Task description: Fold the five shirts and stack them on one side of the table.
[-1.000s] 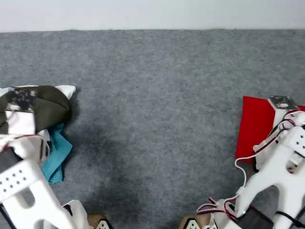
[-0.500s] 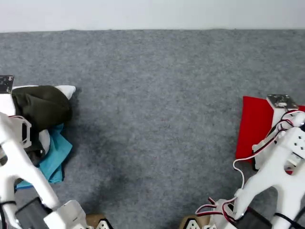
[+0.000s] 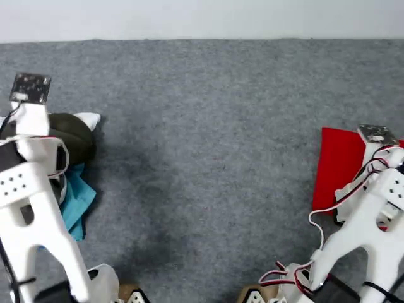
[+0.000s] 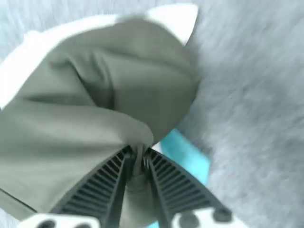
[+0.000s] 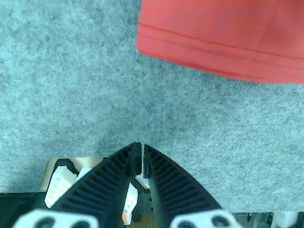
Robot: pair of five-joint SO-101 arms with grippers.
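At the table's left lies a pile of shirts: an olive shirt (image 3: 77, 137) (image 4: 118, 85) on top, a white one (image 3: 89, 118) (image 4: 176, 14) under it and a teal one (image 3: 79, 201) (image 4: 186, 153) at the near side. My left gripper (image 4: 138, 154) is shut on a fold of the olive shirt, and its arm (image 3: 31, 189) covers part of the pile. A folded red shirt (image 3: 338, 165) (image 5: 223, 33) lies flat at the right. My right gripper (image 5: 142, 148) is shut and holds nothing, over bare mat just short of the red shirt's hem.
A grey felt mat (image 3: 208, 158) covers the table as far as the white back wall. The right arm (image 3: 372, 214) stands over the near right corner. Both arm bases sit at the front edge.
The left arm has shifted a little over the shirt pile, toward the back. The right arm and the red shirt have stayed put.
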